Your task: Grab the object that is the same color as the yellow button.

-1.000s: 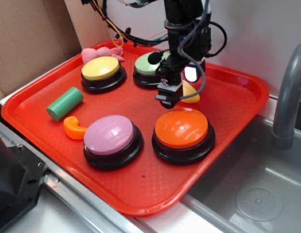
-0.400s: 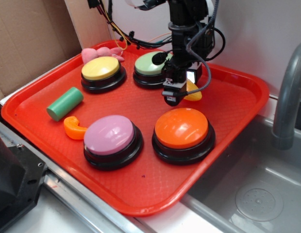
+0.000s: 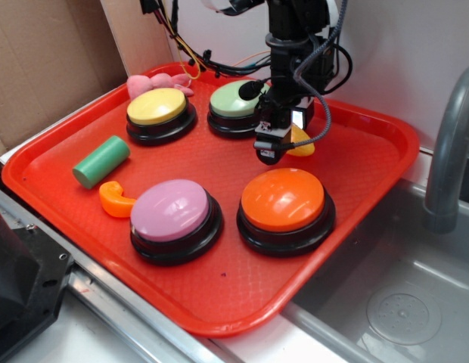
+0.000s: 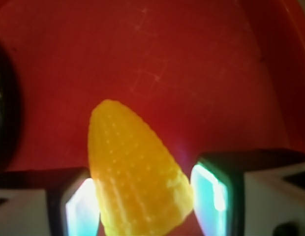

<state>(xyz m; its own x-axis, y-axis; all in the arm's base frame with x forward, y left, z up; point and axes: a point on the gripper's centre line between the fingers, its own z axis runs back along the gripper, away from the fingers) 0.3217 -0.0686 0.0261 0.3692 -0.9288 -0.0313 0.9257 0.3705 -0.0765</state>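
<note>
The object, a small yellow bumpy corn cob (image 4: 133, 172), lies on the red tray (image 3: 219, 295) with its tip pointing away from the wrist camera. In the exterior view the corn cob (image 3: 302, 144) shows just behind my arm, beside the pale green button. My gripper (image 4: 147, 206) is down at tray level and closed on the cob, one finger on each side of the cob's wide end. The left pad (image 4: 81, 209) is against the cob; the right pad (image 4: 211, 199) is against it too. My gripper (image 3: 276, 150) hangs between the green and orange buttons. The yellow button (image 3: 156, 106) sits at the back left.
On the tray are also a pale green button (image 3: 233, 97), an orange button (image 3: 284, 198), a pink button (image 3: 174, 209), a green cylinder (image 3: 101, 160), an orange curved piece (image 3: 115, 199) and a pink toy (image 3: 155, 81). A sink (image 3: 416, 302) with a grey faucet (image 3: 450, 151) lies to the right.
My gripper has moved only a little and has closed on the corn cob. Nothing else on the tray shifted.
</note>
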